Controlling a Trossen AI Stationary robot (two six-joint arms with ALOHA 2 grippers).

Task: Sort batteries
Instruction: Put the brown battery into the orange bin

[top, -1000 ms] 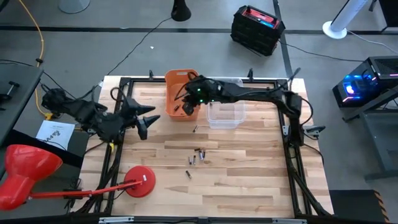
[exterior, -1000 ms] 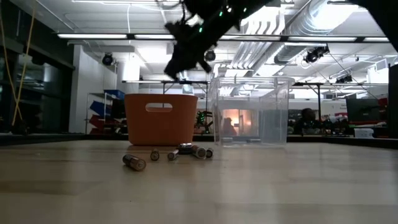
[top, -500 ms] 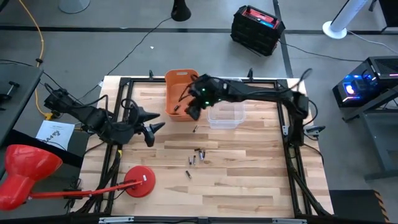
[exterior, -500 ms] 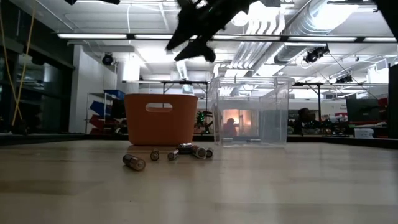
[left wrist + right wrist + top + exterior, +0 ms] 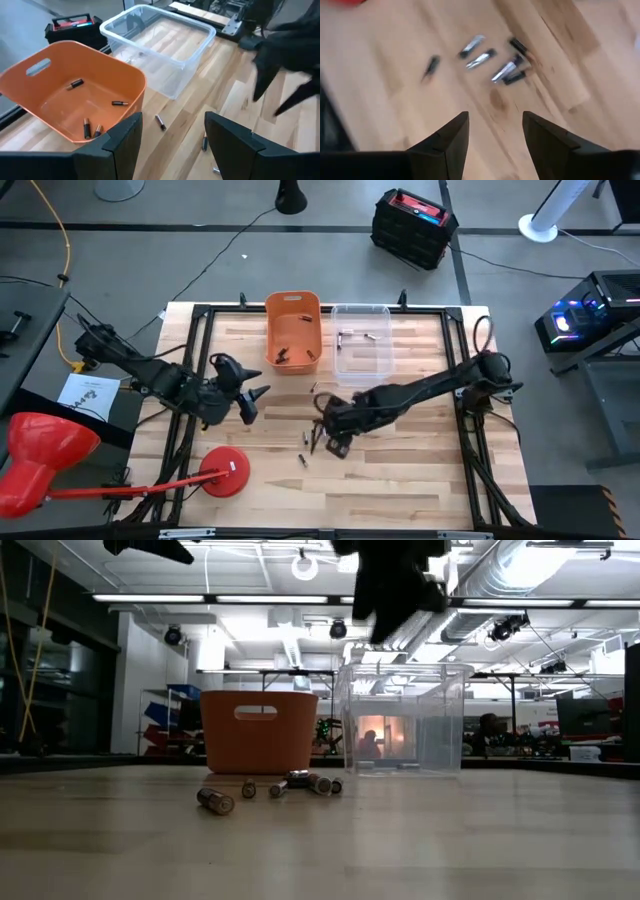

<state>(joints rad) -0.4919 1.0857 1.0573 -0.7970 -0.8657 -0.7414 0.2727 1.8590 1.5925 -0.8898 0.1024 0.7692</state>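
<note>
Blurring batteries [image 5: 495, 62] under right claw [image 5: 492, 132]

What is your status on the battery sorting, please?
Right gripper open, empty, above loose batteries. Left gripper open, waiting. Some batteries already in orange bin and clear bin. Nothing blocking.

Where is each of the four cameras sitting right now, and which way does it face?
High view: overhead, straight down; both arms, orange bin, clear bin.
Low view: table height, level across loose batteries toward both bins; an arm overhead.
Left wrist view: on the left arm, facing both bins past the open left gripper.
Right wrist view: on the right arm, looking down at loose batteries past the open right gripper.
Shared: high, low and left wrist views show both bins.
</note>
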